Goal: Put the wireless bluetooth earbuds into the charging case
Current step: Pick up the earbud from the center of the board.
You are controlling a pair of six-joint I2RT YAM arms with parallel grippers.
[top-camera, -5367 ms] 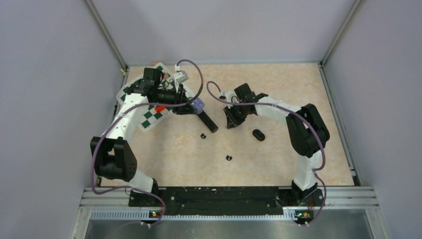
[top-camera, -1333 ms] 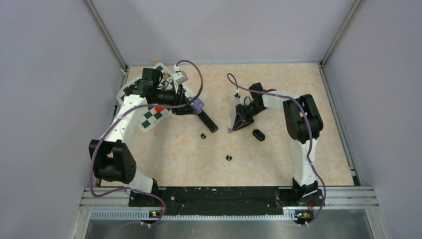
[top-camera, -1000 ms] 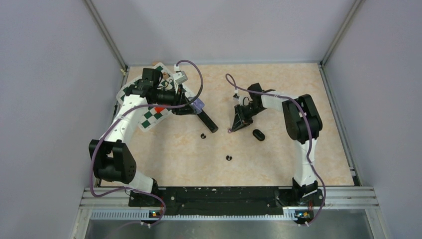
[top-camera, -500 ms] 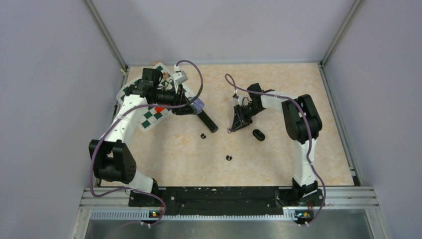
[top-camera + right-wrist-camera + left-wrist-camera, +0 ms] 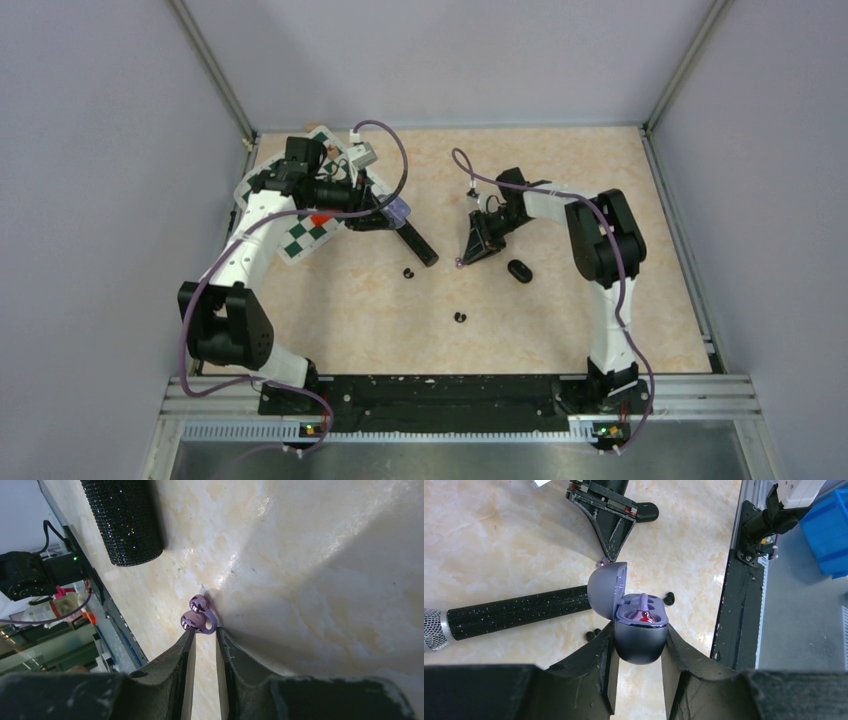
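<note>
My left gripper (image 5: 639, 630) is shut on a grey-purple charging case (image 5: 640, 642), held above the table with its lid open. One pale purple earbud (image 5: 644, 615) sits inside it. The case (image 5: 398, 210) shows in the top view at the left gripper (image 5: 390, 213). My right gripper (image 5: 204, 630), still part open, has another purple earbud (image 5: 197, 617) at its very fingertips, not yet gripped, close over the table. In the top view the right gripper (image 5: 465, 255) points down and to the left. Two black earbuds (image 5: 408, 272) (image 5: 460, 318) lie loose on the table.
A long black glitter microphone (image 5: 418, 243) lies just below the left gripper, its handle (image 5: 122, 520) near the right fingertips. A closed black oval case (image 5: 518, 270) rests right of the right gripper. A checkered board (image 5: 300, 235) lies at the left, under the left arm.
Over the last second almost nothing has moved. Since the oldest frame the right gripper has swung to the right, its tips slightly down, and a purple earbud now shows at its tips.
</note>
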